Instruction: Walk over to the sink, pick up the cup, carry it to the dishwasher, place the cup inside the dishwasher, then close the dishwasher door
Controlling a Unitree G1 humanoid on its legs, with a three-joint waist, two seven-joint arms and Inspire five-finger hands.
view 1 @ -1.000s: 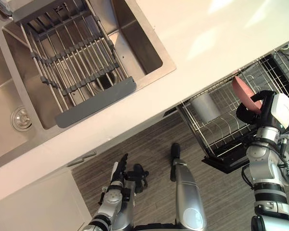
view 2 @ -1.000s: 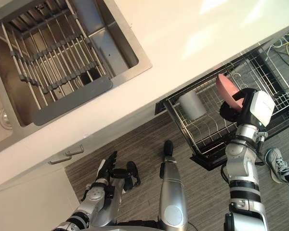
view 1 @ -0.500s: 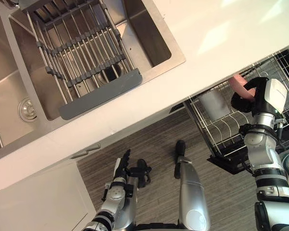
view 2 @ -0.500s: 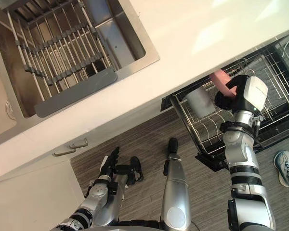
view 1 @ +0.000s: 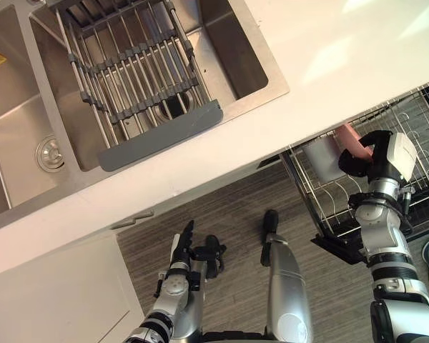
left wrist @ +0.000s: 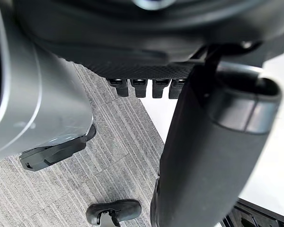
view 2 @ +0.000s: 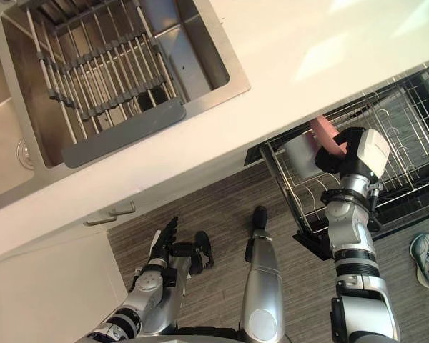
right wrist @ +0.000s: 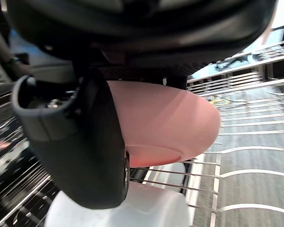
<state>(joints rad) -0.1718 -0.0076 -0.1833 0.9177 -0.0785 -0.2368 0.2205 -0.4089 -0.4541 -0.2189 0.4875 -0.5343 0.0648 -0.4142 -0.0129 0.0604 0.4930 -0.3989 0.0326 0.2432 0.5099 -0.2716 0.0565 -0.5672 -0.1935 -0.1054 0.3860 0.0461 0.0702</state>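
1. Pink dish (right wrist: 165, 123) is gripped in the right hand (right wrist: 80, 142), thumb and fingers curled round it, above the pulled-out dishwasher rack (view 1: 415, 121).
2. It hangs just beside a grey cup (view 1: 320, 153) in that rack, near the white counter's (view 1: 329, 64) edge.
3. Left hand (view 1: 182, 246) hangs low over the floor (view 1: 222, 214), fingers straight, holding nothing.
4. Sink (view 1: 21, 128) lies well apart, to the robot's left.

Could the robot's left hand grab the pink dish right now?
Probably not. The left hand hangs open down by the floor, far from the pink dish, which the right hand grips over the dishwasher rack.
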